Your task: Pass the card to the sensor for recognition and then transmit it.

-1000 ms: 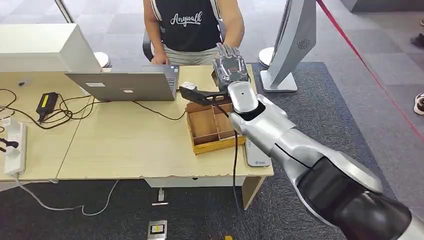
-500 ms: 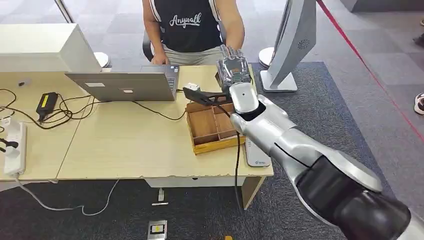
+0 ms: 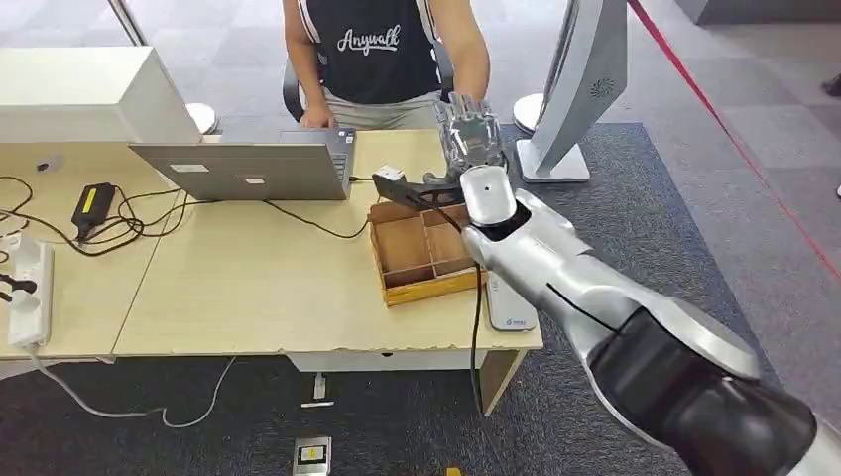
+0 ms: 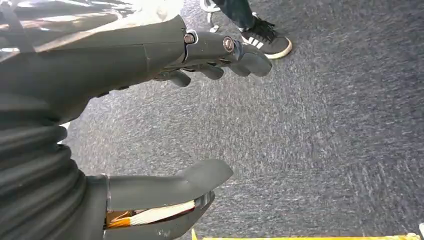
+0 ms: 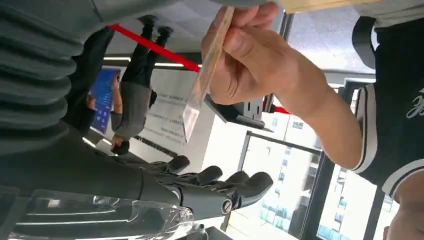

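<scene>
My right hand (image 3: 469, 139) reaches over the desk's far edge to the seated person (image 3: 382, 50). In the right wrist view the person's hand (image 5: 250, 55) pinches the thin card (image 5: 206, 75), seen edge-on. My right hand's dark fingers (image 5: 210, 185) lie straight and apart from the card, holding nothing. The black camera mount on my right wrist sits just left of my hand, above the wooden tray (image 3: 421, 253). My left hand (image 4: 165, 115) hangs over grey carpet with thumb and fingers apart, nothing between them.
An open laptop (image 3: 248, 169) sits left of the camera mount, with cables, a power brick (image 3: 92, 206) and a power strip (image 3: 30, 293) further left. A white device (image 3: 511, 307) lies at the desk's right edge. A grey stand (image 3: 585, 89) rises on the right.
My right hand has drifted a little to the right and slightly back, away from the person. The camera mount's position in the picture shifted right with it.
</scene>
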Tool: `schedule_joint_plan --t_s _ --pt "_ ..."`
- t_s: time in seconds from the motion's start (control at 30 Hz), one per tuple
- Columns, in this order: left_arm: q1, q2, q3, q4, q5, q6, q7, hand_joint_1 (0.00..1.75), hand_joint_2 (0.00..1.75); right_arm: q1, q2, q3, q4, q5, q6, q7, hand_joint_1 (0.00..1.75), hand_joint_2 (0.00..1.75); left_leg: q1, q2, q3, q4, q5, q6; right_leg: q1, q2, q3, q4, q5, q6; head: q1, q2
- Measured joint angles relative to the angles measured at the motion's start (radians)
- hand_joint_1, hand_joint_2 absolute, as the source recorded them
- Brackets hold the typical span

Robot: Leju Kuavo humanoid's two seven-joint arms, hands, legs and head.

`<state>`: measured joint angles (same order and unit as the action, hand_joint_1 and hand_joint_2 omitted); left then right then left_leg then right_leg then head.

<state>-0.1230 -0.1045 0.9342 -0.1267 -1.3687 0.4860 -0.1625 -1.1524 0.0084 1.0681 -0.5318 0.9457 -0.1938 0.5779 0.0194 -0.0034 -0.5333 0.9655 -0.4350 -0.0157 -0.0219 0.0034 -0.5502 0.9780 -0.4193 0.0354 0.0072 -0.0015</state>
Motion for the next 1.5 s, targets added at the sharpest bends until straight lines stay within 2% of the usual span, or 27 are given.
schedule_joint_plan --t_s 0.1,0.27,0.3,0.4,0.47,0.53,0.73,0.9,1.1,1.3,1.37,1.5 --pt "0.0 0.0 0.01 0.0 -0.005 0.002 -0.005 0.0 1.75 -0.01 -0.021 0.002 -0.021 0.009 -0.005 -0.001 0.0 0.0 0.0 0.0 0.0 0.0 0.0 0.0 0.0 0.0 0.0 0.0 0.0 0.0 0.0 0.0" --pt "0.001 0.0 0.029 0.0 -0.012 0.002 -0.002 0.0 1.75 -0.013 -0.088 -0.002 -0.098 0.02 -0.053 0.006 0.0 0.0 0.0 0.0 0.001 0.001 0.0 0.0 0.0 0.0 0.0 0.0 0.0 0.0 0.0 0.0" --pt "0.001 0.0 0.033 0.0 -0.012 0.002 0.001 0.0 1.75 -0.012 -0.11 -0.003 -0.117 0.026 -0.062 0.012 0.0 0.0 0.0 0.0 0.001 0.001 0.0 0.0 0.0 0.001 -0.001 0.0 0.0 0.0 0.0 0.0" --pt "0.001 0.0 0.055 0.0 -0.011 0.007 0.026 0.0 1.75 0.006 -0.218 -0.029 -0.218 0.044 -0.114 0.098 0.0 0.0 0.0 -0.003 0.001 0.002 0.0 0.0 0.0 -0.004 0.001 -0.001 0.0 0.001 -0.003 0.0" --pt "0.005 0.0 0.066 0.0 -0.011 0.011 0.035 0.0 1.75 0.025 -0.287 -0.061 -0.275 0.055 -0.111 0.117 0.0 0.0 0.0 -0.003 0.0 0.002 0.0 0.001 0.0 -0.004 0.002 -0.001 0.0 0.001 -0.002 0.0" --pt "0.005 0.001 0.082 0.0 -0.011 0.016 0.037 0.0 1.75 0.061 -0.359 -0.105 -0.336 0.071 -0.102 0.121 0.0 0.0 -0.001 -0.003 0.0 0.002 -0.001 0.001 -0.001 -0.003 0.002 -0.002 0.0 0.001 0.0 0.0" --pt "0.0 0.001 0.126 0.0 -0.006 0.039 0.016 0.0 1.75 0.217 -0.52 -0.28 -0.484 0.134 -0.092 0.122 0.0 0.0 -0.001 -0.002 0.001 0.003 -0.001 0.002 -0.001 -0.003 0.003 -0.002 0.001 0.002 -0.001 0.0" --pt "-0.002 -0.002 0.171 0.007 -0.02 0.056 -0.003 0.0 1.75 0.39 -0.613 -0.477 -0.568 0.151 -0.11 0.122 0.0 0.0 -0.001 -0.004 0.001 0.003 -0.002 0.002 -0.001 -0.004 0.003 -0.002 0.0 0.002 -0.001 0.0" --pt "-0.004 -0.003 0.232 0.009 -0.047 0.068 -0.003 0.0 1.75 0.62 -0.666 -0.746 -0.613 0.121 -0.2 0.123 0.0 0.0 -0.001 -0.004 -0.001 0.002 -0.002 0.003 -0.001 -0.005 0.003 -0.003 0.0 0.002 -0.001 0.0" --pt "-0.008 -0.003 0.289 0.01 -0.069 0.071 0.02 0.0 1.75 0.817 -0.666 -0.987 -0.605 0.055 -0.315 0.123 0.0 0.0 -0.001 -0.004 -0.001 0.002 -0.002 0.003 -0.001 -0.005 0.003 -0.003 -0.001 0.002 0.0 0.0" --pt "-0.011 -0.003 0.304 0.011 -0.075 0.071 0.023 0.0 1.75 0.864 -0.658 -1.041 -0.596 0.042 -0.347 0.123 0.0 0.0 -0.001 -0.004 -0.001 0.002 -0.003 0.002 -0.001 -0.005 0.003 -0.003 -0.001 0.002 0.0 0.0" --pt "-0.018 -0.003 0.33 0.014 -0.083 0.074 0.024 0.0 1.75 0.912 -0.639 -1.125 -0.576 0.036 -0.358 0.123 0.0 0.0 -0.001 -0.003 0.0 0.002 -0.003 0.002 -0.001 -0.004 0.002 -0.003 -0.001 0.002 0.0 0.0"
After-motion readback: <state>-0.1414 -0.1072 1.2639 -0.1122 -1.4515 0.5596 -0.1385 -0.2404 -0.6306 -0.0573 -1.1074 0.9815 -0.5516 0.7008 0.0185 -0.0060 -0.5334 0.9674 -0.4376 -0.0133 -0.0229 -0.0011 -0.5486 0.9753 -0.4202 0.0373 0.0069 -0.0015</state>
